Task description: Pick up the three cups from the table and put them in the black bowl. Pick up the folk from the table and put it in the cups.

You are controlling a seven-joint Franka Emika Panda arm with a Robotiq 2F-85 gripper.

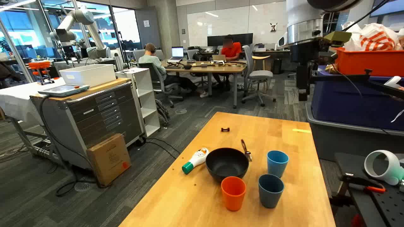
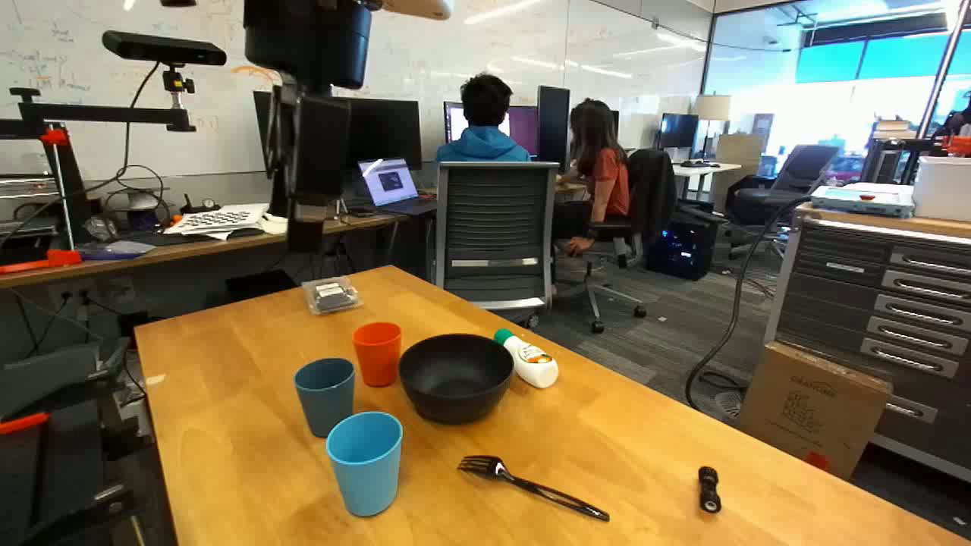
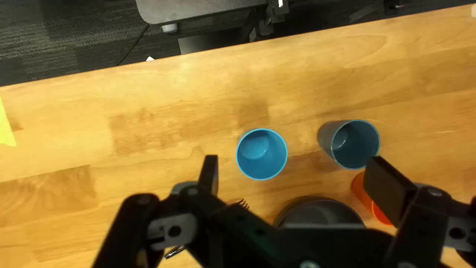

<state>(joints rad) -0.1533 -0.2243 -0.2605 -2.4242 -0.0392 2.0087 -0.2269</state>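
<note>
At the left in an exterior view, a black bar-shaped device (image 2: 163,47) sits on a mount (image 2: 177,89). Next come my jaws, high above the worktop (image 2: 235,455), and I have them spread wide. Then the dark grey-blue cup (image 2: 326,400) stands upright on the worktop, with a clear plastic pack (image 2: 331,296) farther back near the edge. Slightly right of that cup, nearer in view, stands the bright blue cup (image 2: 366,481), mouth up; from my wrist it shows in the gap between the jaws, well below them. The orange cup (image 2: 377,356) follows, upright too, just beside the black bowl (image 2: 455,383); I can't tell whether the two touch. The bowl sits level, rim up, broader than any of the cups. Beyond the worktop I see a person in a blue hoodie (image 2: 483,148) from behind. The fork (image 2: 531,487) lies flat on the worktop, apart from the bowl, tines toward the left; from my wrist, the jaws hide part of it. A white bottle (image 2: 535,364) with a green cap (image 2: 504,336) lies on its side just beside the bowl. Farther right a small black object (image 2: 708,489), thicker at both ends, lies well apart from the rest. Past the worktop, a cardboard box (image 2: 815,413) stands against a drawer cabinet (image 2: 887,292).
</note>
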